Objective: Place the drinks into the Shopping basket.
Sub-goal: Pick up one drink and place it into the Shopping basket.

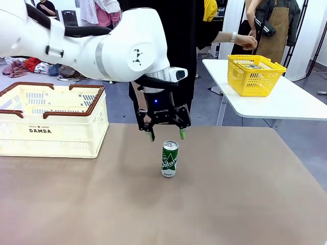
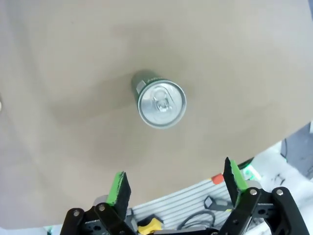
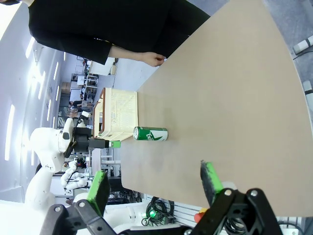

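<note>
Front view: the left tool (image 1: pixel 167 136) hangs released, its green-padded fingers spread, just above a green can (image 1: pixel 169 159) and clear of it. The can stands upright near the middle of the brown desk (image 1: pixel 245 204). The Shopping basket (image 1: pixel 51 122) sits at the desk's far left corner, well apart from the can. Beyond, a yellow basket (image 1: pixel 254 75) rests on a white desk (image 1: pixel 296 104).

Left wrist view: the left tool (image 2: pixel 176 183) is spread wide with nothing between its pads. The can (image 2: pixel 161 104), seen from above with its silver lid, stands on the desk (image 2: pixel 73 58) ahead of the fingers, not between them.

Right wrist view: the right tool (image 3: pixel 154 185) is released and empty. The can (image 3: pixel 150 133) stands on the desk (image 3: pixel 220 98) with the Shopping basket (image 3: pixel 120 111) behind it. A person's hand (image 3: pixel 154 59) is at the desk's far edge.
</note>
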Controlling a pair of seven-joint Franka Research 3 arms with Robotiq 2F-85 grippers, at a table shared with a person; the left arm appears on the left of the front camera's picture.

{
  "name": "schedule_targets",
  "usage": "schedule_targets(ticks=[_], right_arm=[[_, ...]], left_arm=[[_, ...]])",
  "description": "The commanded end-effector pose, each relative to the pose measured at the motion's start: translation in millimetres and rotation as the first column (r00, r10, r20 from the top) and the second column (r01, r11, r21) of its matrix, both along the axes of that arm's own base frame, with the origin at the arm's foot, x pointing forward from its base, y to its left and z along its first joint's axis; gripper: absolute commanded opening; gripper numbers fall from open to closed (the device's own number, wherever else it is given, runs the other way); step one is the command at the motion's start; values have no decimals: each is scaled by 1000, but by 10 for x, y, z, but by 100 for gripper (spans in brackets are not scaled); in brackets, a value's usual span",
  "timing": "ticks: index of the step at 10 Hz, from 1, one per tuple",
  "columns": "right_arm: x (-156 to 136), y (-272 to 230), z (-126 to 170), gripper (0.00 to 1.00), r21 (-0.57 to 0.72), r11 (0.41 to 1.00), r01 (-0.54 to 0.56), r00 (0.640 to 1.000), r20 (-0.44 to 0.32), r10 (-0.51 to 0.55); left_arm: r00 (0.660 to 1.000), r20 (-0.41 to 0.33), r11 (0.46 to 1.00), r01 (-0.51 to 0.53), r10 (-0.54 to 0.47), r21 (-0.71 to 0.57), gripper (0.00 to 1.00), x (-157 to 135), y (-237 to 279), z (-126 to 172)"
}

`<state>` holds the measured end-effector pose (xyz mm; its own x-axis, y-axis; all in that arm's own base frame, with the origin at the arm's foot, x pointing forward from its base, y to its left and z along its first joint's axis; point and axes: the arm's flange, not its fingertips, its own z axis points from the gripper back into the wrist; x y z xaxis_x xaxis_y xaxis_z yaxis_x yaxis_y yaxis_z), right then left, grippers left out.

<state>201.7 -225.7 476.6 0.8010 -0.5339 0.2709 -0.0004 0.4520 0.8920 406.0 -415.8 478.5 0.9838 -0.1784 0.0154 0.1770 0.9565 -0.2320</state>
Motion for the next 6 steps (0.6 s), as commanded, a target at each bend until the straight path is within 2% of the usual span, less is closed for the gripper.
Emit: schedule_targets(ticks=[1,4,6], right_arm=[[7,-13,17,100,1,1000,-7,1000,27,7],[7,-13,17,100,1,1000,-7,1000,27,7],[7,-13,17,100,1,1000,-7,1000,27,7]], left_arm=[[998,-11,996,-68,69,53,100,124,-179,12],[993,43,989,-115,111,92,100,274,-240,-108],[991,4,983,-132,133,125,100,373,-197,-312]])
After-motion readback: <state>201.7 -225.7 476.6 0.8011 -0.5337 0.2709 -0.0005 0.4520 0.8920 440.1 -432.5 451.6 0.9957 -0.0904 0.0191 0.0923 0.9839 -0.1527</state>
